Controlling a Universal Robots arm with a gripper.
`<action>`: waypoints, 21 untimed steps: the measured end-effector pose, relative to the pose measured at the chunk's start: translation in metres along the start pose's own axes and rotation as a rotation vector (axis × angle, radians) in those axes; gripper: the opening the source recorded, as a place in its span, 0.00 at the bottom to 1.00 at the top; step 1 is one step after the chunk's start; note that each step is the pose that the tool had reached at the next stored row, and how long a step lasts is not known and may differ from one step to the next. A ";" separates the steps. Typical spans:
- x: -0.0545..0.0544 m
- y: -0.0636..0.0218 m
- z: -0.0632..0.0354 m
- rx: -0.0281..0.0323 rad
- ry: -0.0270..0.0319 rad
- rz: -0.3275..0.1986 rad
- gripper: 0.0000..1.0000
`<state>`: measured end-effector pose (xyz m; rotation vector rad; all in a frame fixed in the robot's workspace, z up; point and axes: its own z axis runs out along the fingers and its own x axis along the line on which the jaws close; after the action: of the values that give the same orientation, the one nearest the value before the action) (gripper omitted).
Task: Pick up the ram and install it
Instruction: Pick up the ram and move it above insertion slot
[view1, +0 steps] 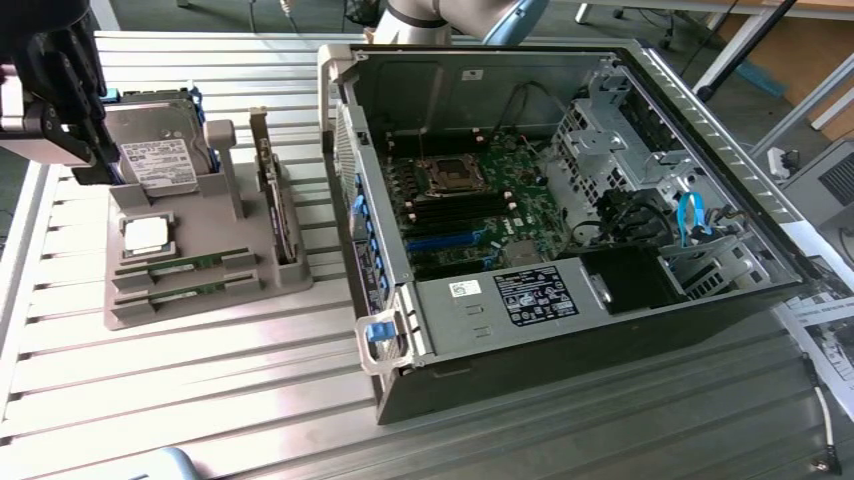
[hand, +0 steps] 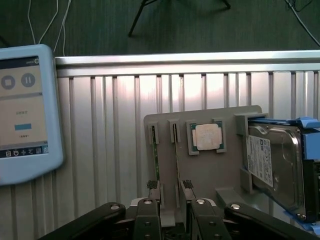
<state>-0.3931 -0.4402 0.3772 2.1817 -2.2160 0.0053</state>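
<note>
- Hand (hand: 174, 207) hangs over the gray holder (hand: 227, 170), fingers apart.
- The ram (hand: 177, 155) nearer the processor (hand: 206, 136) should probably sit centred between the fingers, square to its long edge.

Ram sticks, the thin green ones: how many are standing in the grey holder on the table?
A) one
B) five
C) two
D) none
C: two ram sticks stand on edge in neighbouring slots of the grey holder, just beside the square silver processor.
</note>
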 end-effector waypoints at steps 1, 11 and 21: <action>0.000 0.0000 0.0005 0.0001 0.0001 -0.002 0.30; 0.000 -0.0001 0.0034 0.0005 0.0008 -0.015 0.30; 0.000 -0.0001 0.0067 0.0008 0.0016 -0.029 0.30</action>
<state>-0.3931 -0.4402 0.3705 2.2128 -2.1840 0.0072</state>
